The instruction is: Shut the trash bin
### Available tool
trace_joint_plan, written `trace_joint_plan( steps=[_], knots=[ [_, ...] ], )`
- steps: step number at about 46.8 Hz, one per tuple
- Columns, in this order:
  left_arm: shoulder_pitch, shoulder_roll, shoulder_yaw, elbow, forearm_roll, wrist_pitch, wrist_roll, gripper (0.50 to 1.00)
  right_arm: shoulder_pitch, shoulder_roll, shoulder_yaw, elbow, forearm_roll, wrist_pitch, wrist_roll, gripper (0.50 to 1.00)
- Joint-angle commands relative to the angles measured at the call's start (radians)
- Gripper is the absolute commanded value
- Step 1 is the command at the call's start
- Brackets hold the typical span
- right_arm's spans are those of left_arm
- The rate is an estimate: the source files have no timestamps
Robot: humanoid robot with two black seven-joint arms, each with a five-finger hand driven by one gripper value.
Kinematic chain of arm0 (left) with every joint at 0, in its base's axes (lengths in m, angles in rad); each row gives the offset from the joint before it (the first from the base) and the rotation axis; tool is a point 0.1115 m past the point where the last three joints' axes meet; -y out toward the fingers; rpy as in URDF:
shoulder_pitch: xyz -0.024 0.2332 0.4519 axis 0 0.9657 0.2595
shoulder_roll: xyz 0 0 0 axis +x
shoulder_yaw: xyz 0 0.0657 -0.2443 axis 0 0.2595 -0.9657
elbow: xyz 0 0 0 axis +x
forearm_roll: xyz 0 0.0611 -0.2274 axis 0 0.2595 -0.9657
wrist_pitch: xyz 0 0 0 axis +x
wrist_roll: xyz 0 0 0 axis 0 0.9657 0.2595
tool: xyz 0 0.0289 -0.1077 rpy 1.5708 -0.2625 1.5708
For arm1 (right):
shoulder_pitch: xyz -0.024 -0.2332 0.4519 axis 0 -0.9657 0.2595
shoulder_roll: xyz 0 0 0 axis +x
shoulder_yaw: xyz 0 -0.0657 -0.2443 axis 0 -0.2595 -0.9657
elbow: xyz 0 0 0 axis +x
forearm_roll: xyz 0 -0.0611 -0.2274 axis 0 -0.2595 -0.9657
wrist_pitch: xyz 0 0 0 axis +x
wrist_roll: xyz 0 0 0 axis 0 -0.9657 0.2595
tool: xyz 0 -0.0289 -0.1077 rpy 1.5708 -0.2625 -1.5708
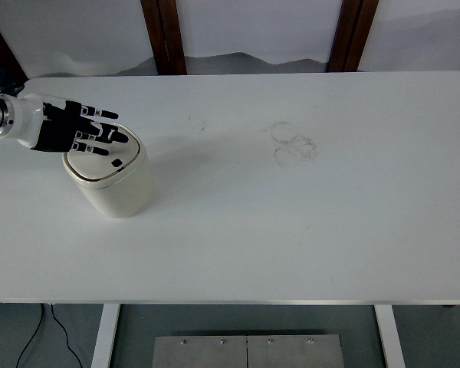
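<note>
A cream-white trash bin (115, 184) stands on the left part of the white table (291, 222), its lid (107, 159) lying flat and shut on top. My left hand (80, 129) reaches in from the left edge and hovers over the lid's rear left part, black fingers (107, 135) spread flat and holding nothing. I cannot tell whether the fingertips touch the lid. The right arm does not show.
Faint ring marks (293, 142) stain the table's middle. Dark wooden posts (163, 34) stand behind the far edge. A metal base plate (248, 351) lies on the floor below the near edge.
</note>
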State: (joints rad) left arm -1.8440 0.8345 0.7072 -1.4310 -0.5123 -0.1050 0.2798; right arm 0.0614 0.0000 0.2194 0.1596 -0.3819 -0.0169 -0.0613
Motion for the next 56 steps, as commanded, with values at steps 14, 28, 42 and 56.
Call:
trace_joint_plan(
  steps=[14, 28, 42, 56],
  knots=[
    [-0.035, 0.0, 0.003, -0.009, 0.001, -0.001, 0.015, 1.0, 0.0, 0.0, 0.0, 0.0, 0.0, 0.0, 0.0, 0.995],
    [-0.043, -0.008, 0.054, -0.011, 0.001, -0.001, 0.024, 1.0, 0.0, 0.0, 0.0, 0.0, 0.0, 0.0, 0.0, 0.995],
    [-0.043, -0.011, 0.055, -0.009, 0.001, -0.001, 0.024, 1.0, 0.0, 0.0, 0.0, 0.0, 0.0, 0.0, 0.0, 0.995],
    [-0.035, -0.009, 0.061, -0.009, 0.001, -0.001, 0.024, 1.0, 0.0, 0.0, 0.0, 0.0, 0.0, 0.0, 0.0, 0.995]
  ],
)
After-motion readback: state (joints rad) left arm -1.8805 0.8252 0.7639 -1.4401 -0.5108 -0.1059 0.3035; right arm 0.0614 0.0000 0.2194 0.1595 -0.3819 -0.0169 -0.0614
